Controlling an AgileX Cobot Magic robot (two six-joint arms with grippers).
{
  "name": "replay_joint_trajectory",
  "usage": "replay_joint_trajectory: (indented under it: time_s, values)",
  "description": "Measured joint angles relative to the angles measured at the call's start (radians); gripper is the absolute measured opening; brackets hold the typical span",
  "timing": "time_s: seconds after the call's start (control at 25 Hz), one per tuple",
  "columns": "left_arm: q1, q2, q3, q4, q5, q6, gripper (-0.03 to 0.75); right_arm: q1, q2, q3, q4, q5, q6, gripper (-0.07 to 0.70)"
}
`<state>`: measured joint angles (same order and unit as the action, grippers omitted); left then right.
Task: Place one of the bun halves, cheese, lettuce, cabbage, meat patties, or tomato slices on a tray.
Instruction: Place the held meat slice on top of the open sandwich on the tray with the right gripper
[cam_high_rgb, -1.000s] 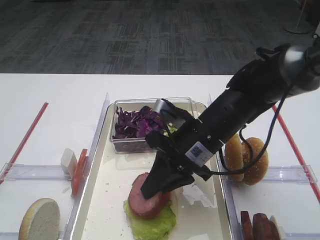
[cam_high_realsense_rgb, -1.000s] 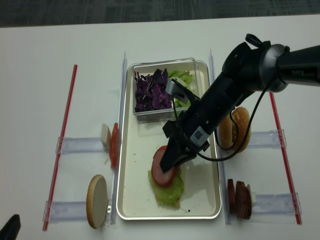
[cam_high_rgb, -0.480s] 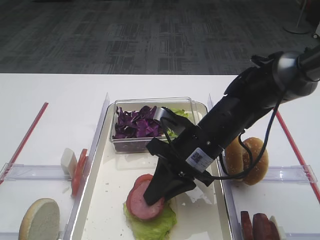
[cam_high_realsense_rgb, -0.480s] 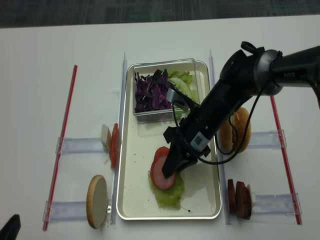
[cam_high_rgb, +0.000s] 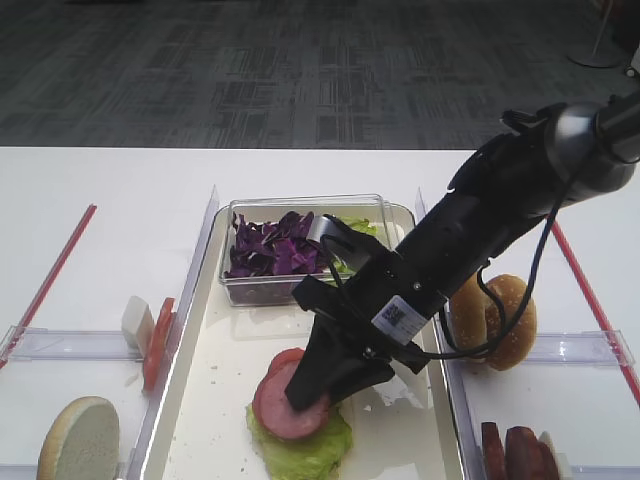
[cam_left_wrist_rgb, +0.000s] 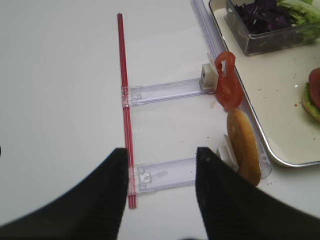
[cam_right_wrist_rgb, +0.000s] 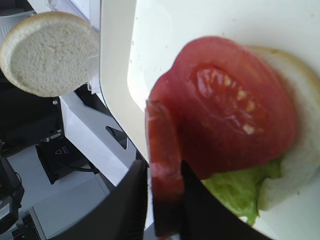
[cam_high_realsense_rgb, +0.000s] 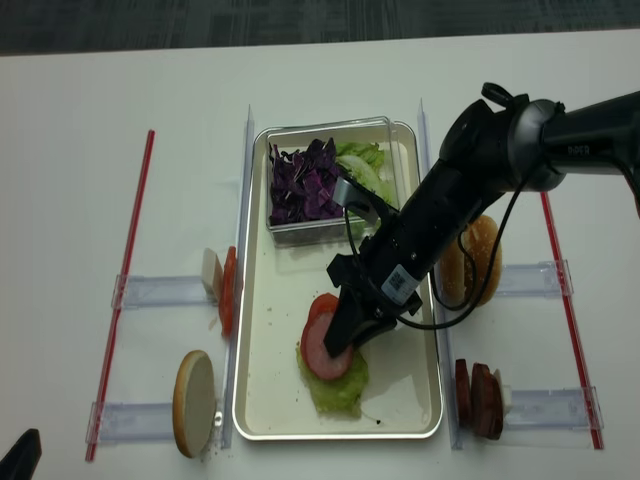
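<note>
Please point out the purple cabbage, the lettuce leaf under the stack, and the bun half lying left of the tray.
purple cabbage (cam_high_realsense_rgb: 305, 183), realsense high view, middle of the shreds.
lettuce leaf (cam_high_realsense_rgb: 337, 387), realsense high view, its bare lower part.
bun half (cam_high_realsense_rgb: 193, 402), realsense high view, pale cut face.

clear box (cam_high_realsense_rgb: 325, 180) blocks the tray's (cam_high_realsense_rgb: 270, 390) far end.
</note>
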<state>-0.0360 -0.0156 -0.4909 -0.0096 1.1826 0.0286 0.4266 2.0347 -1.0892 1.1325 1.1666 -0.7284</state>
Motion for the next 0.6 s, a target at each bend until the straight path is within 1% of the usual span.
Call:
replay_joint_trajectory:
  time_s: [0.2,0.44,0.6]
  values:
    - [0.0,0.0,0.0,0.0,0.0,0.0,0.293,0.0,0.0,0.0,0.0,0.0,0.004,0.232]
    - [0.0,0.0,0.0,0.0,0.0,0.0,0.293,0.0,0.0,0.0,0.0,0.0,0.019,0.355]
    - [0.0,0.0,0.0,0.0,0.0,0.0,0.293,0.0,0.0,0.0,0.0,0.0,0.022,0.379]
